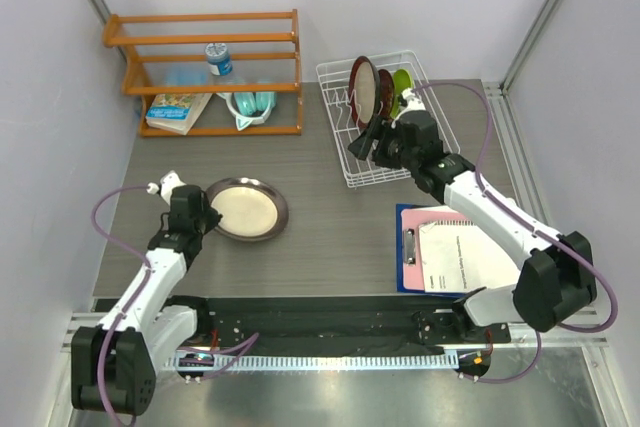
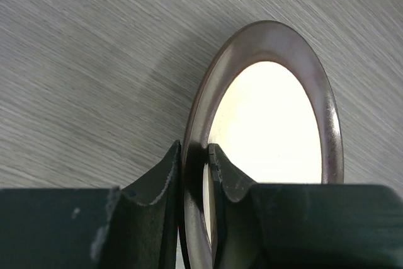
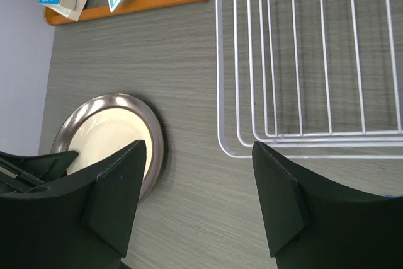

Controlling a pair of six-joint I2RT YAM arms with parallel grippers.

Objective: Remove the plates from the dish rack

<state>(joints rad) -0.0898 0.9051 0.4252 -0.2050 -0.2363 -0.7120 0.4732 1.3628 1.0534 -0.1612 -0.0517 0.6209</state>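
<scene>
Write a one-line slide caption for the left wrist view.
Left gripper pinching the rim of the grey-rimmed plate on the grey table.

A: Far left — orange wooden shelf [image 1: 200, 42] on the grey wood-grain table [image 1: 330, 237]. Contents?
B: Book [image 1: 178, 112] lying flat at the left end, with a teal-and-white item [image 1: 250, 105] beside it. A blue-capped bottle [image 1: 218, 58] stands upright between the rails.
A: Near right?
B: Blue clipboard [image 1: 405, 247] — white spiral-bound notepad [image 1: 465, 257] lying askew on it.
</scene>
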